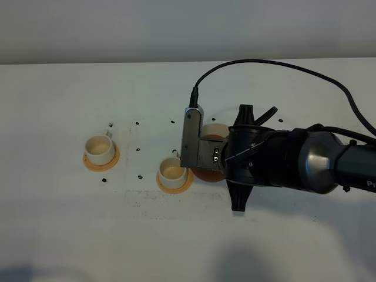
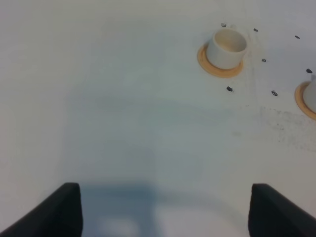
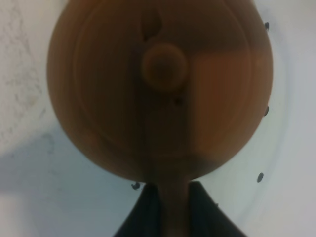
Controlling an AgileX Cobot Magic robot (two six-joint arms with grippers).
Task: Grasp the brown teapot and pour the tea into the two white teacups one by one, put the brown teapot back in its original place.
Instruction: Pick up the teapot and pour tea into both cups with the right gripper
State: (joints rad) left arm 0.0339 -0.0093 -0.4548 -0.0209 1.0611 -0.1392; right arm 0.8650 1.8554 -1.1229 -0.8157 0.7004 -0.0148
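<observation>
The brown teapot (image 1: 205,174) shows only partly under my right arm, beside the right one of the two white teacups (image 1: 172,172). In the right wrist view the brown teapot (image 3: 163,94) fills the frame, lid knob facing the camera. My right gripper (image 3: 168,215) is shut on its loop handle. The cream saucer (image 1: 217,128) peeks out behind the pot, and its rim (image 3: 284,123) shows beside it. The left teacup (image 1: 98,148) stands on its coaster and also shows in the left wrist view (image 2: 227,46). My left gripper (image 2: 165,210) is open and empty over bare table.
Each cup sits on an orange-tan coaster (image 1: 87,161); the second coaster's edge (image 2: 307,101) shows in the left wrist view. Small black marks (image 1: 137,124) dot the white table (image 1: 70,94). A black cable (image 1: 264,62) arcs from the right wrist.
</observation>
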